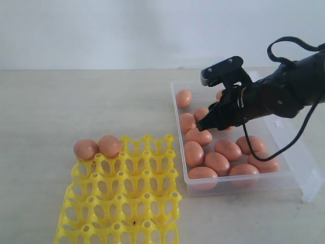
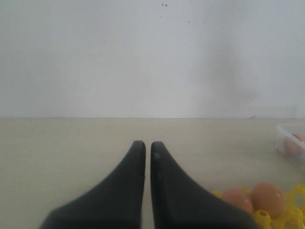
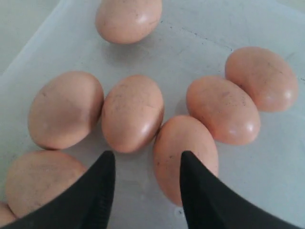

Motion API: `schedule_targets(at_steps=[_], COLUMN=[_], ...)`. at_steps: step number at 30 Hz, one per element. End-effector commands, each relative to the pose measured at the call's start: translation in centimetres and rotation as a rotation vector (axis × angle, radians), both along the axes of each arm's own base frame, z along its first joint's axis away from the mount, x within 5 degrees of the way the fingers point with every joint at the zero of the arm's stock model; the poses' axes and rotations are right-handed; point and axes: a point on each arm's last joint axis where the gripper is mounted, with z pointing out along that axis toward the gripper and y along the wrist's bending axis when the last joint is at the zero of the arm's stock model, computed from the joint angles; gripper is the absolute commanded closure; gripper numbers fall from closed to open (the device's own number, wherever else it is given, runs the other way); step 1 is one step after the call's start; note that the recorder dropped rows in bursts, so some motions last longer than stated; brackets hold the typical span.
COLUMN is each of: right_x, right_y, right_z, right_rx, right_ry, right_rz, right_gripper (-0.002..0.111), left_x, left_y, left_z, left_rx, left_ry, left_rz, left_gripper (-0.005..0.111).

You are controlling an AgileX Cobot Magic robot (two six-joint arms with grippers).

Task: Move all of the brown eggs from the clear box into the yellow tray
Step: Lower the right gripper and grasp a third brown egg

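Note:
Several brown eggs (image 1: 217, 162) lie in the clear box (image 1: 175, 104) on the right. Two more eggs (image 1: 97, 147) sit in the far left corner cups of the yellow tray (image 1: 147, 203). My right gripper (image 1: 202, 125) hangs low over the box's left half, tilted down. In the right wrist view its jaws (image 3: 147, 160) are open and hold nothing. One egg (image 3: 177, 143) lies partly under one fingertip, and another egg (image 3: 132, 112) lies just ahead of the gap. My left gripper (image 2: 144, 145) is shut and empty above bare table, out of the exterior view.
The box's clear flap (image 1: 304, 170) lies flat on the table along its right side. The left wrist view shows the tray corner (image 2: 295, 214) with its two eggs (image 2: 267, 198) and a box corner (image 2: 286, 131). A white wall stands behind the table.

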Motion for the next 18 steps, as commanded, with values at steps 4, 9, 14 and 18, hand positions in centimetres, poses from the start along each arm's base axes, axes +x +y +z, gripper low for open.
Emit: schedule_targets(at_steps=[4,9,14,18], right_x=[1.5,2.6,3.0,3.1], right_y=[0.1,0.2,0.1,0.1], right_z=[-0.1,-1.0,-3.1,-3.7], right_rx=[-0.043,-0.059,-0.09,-0.091], right_ry=[0.004,0.033,0.096,0.105], right_rz=[0.013,0.001,-0.005,-0.003], right_gripper=[0.048,0.052,0.052,0.052], left_x=[0.0,0.0,0.0,0.0], left_y=[0.0,0.0,0.0,0.0], left_z=[-0.1,-0.1,-0.1,-0.1], left_rx=[0.003,0.003,0.003,0.003], left_ry=[-0.004,-0.004,-0.004,-0.004], left_rz=[0.003,0.003,0.003,0.003], left_gripper=[0.103,0.103,0.103,0.103])
